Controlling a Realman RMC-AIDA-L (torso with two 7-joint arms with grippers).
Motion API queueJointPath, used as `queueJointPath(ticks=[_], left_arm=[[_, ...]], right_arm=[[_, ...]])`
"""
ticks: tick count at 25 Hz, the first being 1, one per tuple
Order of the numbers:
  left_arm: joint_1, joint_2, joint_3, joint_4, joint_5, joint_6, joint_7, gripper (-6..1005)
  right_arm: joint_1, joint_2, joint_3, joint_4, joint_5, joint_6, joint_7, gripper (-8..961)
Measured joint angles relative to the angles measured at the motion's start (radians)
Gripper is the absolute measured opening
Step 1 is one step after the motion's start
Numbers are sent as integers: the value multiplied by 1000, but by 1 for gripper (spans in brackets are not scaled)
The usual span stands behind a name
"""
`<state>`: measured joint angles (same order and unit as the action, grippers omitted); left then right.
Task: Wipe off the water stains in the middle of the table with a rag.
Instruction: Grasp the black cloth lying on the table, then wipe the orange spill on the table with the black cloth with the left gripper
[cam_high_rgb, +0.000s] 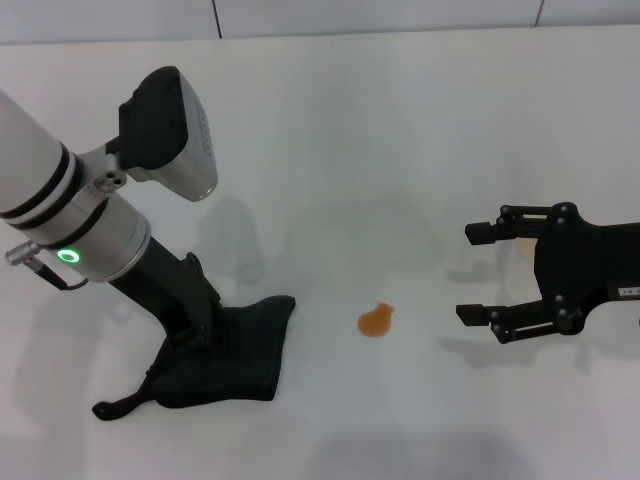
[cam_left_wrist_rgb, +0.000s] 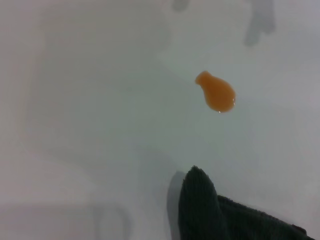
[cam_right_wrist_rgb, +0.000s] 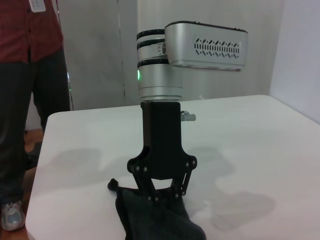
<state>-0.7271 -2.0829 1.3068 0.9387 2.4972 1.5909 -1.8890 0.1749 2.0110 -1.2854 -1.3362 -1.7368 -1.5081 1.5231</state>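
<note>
The left gripper (cam_high_rgb: 203, 325) presses down into the soft, dark, napped rag (cam_high_rgb: 235, 355), its fingers closing on the cloth, at the near left of the smooth white table (cam_high_rgb: 400, 150). The rounded amber water stain lies just right of the rag, untouched. The right gripper (cam_high_rgb: 480, 272) hovers spread wide at the right.

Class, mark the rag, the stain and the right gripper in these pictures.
rag (cam_high_rgb: 240, 350): head view, on the middle of the dark cloth.
stain (cam_high_rgb: 376, 320): head view, on the centre of the orange blot.
right gripper (cam_high_rgb: 470, 273): head view, midway between its open fingertips.
</note>
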Motion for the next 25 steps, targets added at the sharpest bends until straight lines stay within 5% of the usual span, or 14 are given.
queueJointPath(ticks=[14,25], left_arm=[[-2,-1,0,0,-12,-4,16,83],[-37,-2,40,-29,-41,-38,30,83]], right_arm=[[-1,0,0,-1,12,-7,0,839],[-2,-1,8,9,3,-1,0,839]])
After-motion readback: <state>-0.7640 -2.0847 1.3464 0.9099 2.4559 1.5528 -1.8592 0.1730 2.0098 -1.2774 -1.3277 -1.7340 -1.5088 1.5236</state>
